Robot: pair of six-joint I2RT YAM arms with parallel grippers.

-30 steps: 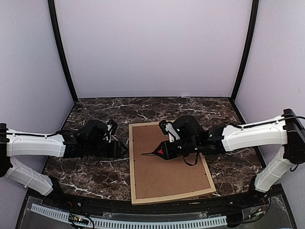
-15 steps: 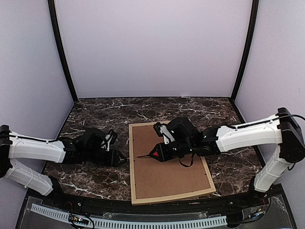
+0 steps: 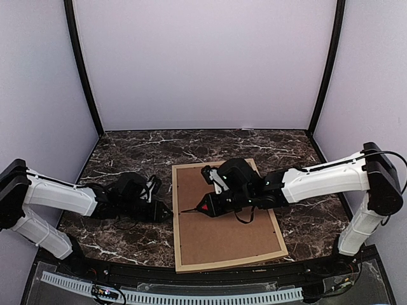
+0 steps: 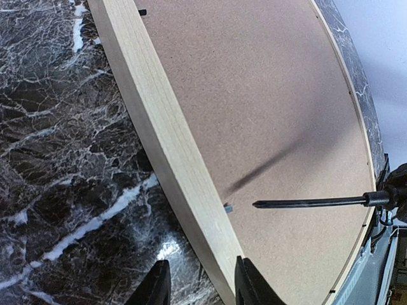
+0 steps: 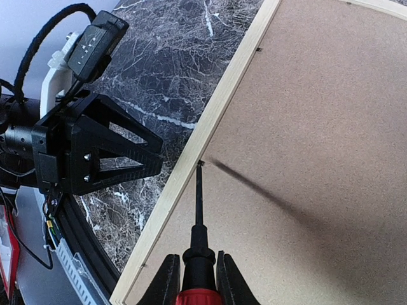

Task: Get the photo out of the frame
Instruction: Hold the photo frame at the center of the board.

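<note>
Top external view: the frame [image 3: 176, 235] is lying face down at lower centre on the tabletop [image 3: 127, 152], with its brown backing board [image 3: 222, 238] facing up. The right pincer [image 3: 213, 204] is clenching a screwdriver [image 3: 191, 210], whose tip is just short of the left rail. The left pincer [image 3: 166, 213] is sitting parted, just outside that rail.
</note>
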